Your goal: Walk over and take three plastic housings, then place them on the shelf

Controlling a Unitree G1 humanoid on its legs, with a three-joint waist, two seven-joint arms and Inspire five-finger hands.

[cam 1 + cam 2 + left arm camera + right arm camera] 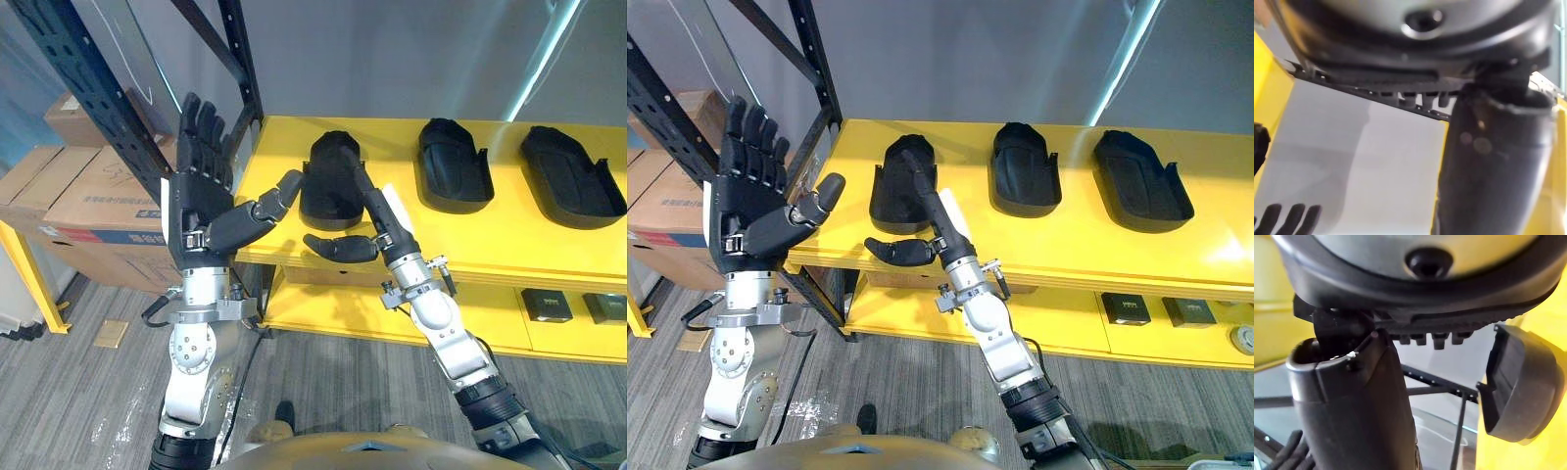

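Right robot hand (380,215) straight-fingered over matte black scooped housing (323,186), yellow shelf (490,243).

The left hand (201,206) is black, with a broad flat palm and thick fingers made of several segments. Some small silver screws are seen at the base of its thumb. Just under the hand there is a silver-grey wrist ring (203,309) with bolts, and after it the rounded metal left forearm (191,367), which has a round disc on it. The right hand (384,227) is black too and has a white strip (396,209) along its side. The right forearm (446,328) is also silver-grey, built of rounded pieces, and farther from the hand it passes into a dark ribbed collar (490,399).
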